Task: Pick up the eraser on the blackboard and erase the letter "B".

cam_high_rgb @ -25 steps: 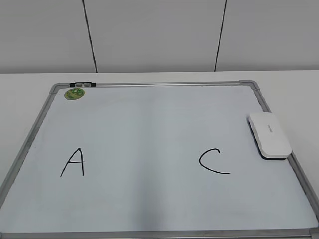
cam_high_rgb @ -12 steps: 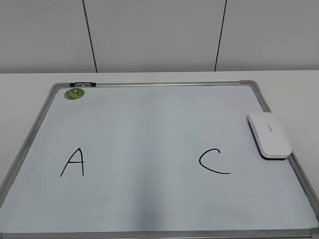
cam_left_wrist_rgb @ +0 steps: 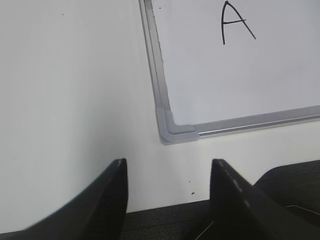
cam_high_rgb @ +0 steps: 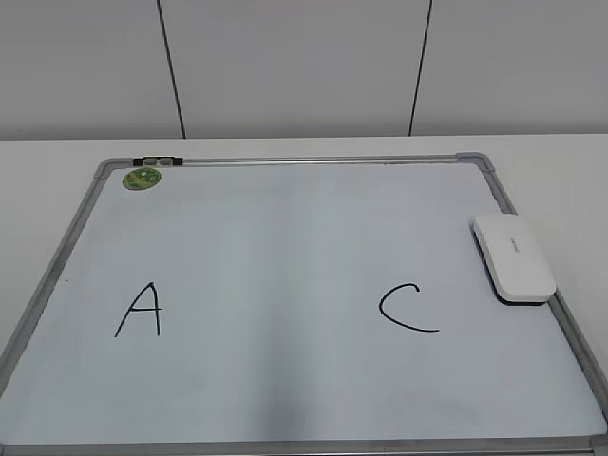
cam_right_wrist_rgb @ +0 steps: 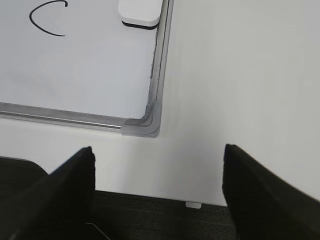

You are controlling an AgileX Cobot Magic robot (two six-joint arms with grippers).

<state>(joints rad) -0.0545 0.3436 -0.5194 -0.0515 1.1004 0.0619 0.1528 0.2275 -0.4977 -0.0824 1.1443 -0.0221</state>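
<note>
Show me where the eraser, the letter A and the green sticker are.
eraser (cam_high_rgb: 514, 257), exterior view, middle of its white top.
A (cam_high_rgb: 142, 311), exterior view, on its crossbar.
sticker (cam_high_rgb: 142, 177), exterior view, its centre.

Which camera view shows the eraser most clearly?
The exterior view: the whole white eraser shows, lying at the right edge of the blackboard, its dark felt underside visible. The right wrist view shows only its near end at the top edge of the picture. The left wrist view does not show it.
</note>
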